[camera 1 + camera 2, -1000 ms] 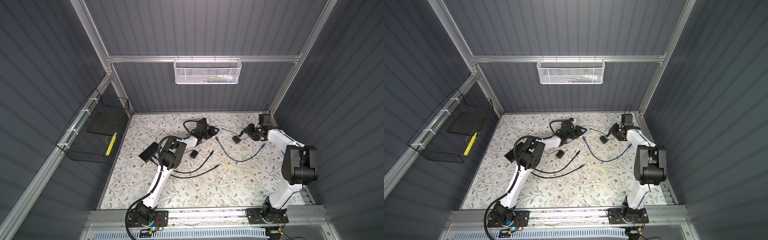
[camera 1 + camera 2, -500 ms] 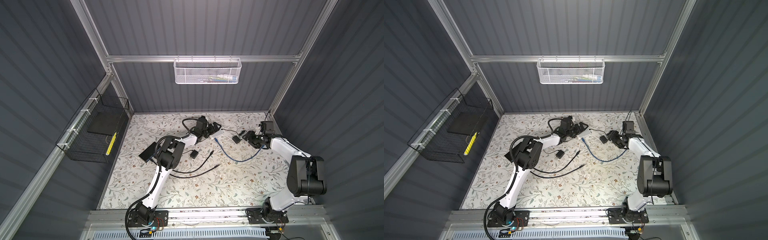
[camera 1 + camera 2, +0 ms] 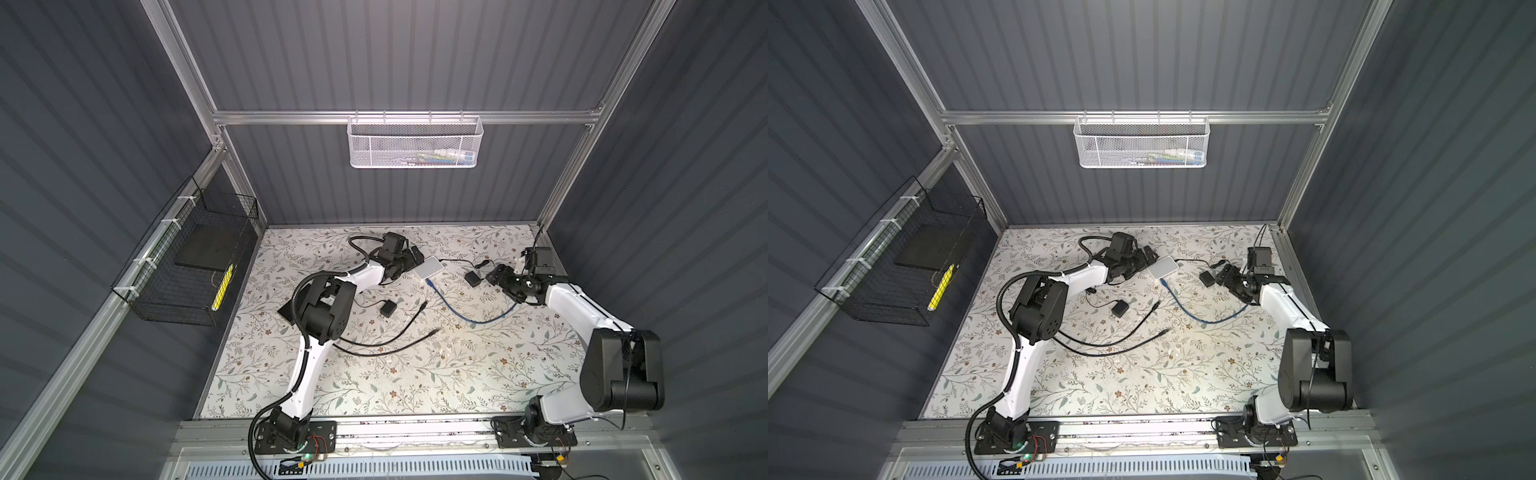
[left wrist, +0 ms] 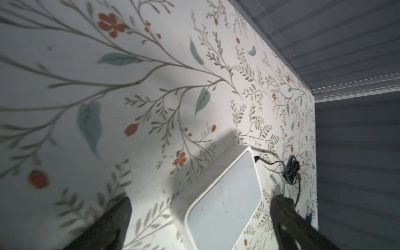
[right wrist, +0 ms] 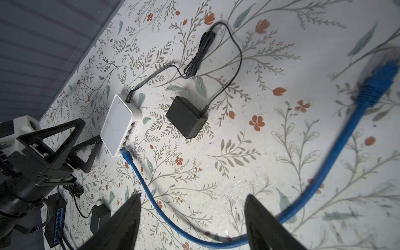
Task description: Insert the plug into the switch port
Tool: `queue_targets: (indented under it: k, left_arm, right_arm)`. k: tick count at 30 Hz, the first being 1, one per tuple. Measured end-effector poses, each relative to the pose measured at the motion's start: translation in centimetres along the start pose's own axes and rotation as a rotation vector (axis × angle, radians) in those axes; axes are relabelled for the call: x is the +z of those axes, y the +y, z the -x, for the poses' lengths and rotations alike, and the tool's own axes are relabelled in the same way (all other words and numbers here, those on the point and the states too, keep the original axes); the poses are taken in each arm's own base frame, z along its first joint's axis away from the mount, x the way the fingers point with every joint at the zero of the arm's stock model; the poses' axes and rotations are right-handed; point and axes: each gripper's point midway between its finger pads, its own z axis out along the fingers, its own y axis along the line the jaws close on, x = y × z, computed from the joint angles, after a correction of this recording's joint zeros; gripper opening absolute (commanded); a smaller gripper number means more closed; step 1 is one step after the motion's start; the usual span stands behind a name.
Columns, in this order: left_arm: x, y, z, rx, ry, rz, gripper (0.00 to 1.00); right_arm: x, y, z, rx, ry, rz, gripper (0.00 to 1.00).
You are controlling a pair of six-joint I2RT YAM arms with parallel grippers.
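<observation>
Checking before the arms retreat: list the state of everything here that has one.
white switch: lying flat.
blue plug: at the switch's end port, apparently seated.
other blue plug: unplugged, free.
power jack: plugged into the switch.
left pincer: open, beside the switch, not gripping.
right pincer: open, empty.

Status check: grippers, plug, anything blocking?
Left gripper open at the switch. Right gripper open, empty. Blue plug at the end port, looks seated. Black adapter nearby, not blocking.
</observation>
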Motion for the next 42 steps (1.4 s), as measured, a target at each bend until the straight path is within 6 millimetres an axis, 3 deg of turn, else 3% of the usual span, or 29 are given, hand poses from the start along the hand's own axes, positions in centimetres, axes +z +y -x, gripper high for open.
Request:
queue_targets:
  k: [6,10,17,19,22,28,34,42]
  left_arm:
    - [-4.6,3.9,-1.3,0.065,-0.008,0.180,1.00]
    - [-10.8,5.4,-0.5,0.158,-0.092,0.296,1.00]
    - [-22.8,4.9,4.8,0.339,-0.400,0.470,1.00]
    - [-25.6,6.1,5.1,0.396,-0.473,0.534,1.00]
    - [-28.0,8.9,4.1,0.493,-0.544,0.617,1.00]
    - [-28.7,14.3,1.3,0.676,-0.572,0.709,1.00]
    - [-28.6,16.9,2.1,0.720,-0.632,0.725,1.00]
    - [-24.9,24.0,0.0,0.729,-0.568,0.727,1.00]
  right_arm:
    - [-2.0,-0.3,-0.8,-0.064,-0.068,0.012,0.85]
    - [-4.0,-0.3,-0.7,-0.122,-0.177,0.029,0.91]
    - [-6.2,-0.9,1.0,-0.196,-0.389,-0.045,0.99]
    - [-6.6,-1.4,1.0,-0.222,-0.449,-0.071,0.99]
    - [-6.9,-2.3,0.7,-0.264,-0.539,-0.092,0.99]
    - [-6.4,-4.0,0.1,-0.330,-0.596,-0.156,0.99]
    - [-6.4,-4.1,1.1,-0.373,-0.649,-0.192,0.99]
    - [-3.5,-6.1,-0.2,-0.419,-0.625,-0.231,0.99]
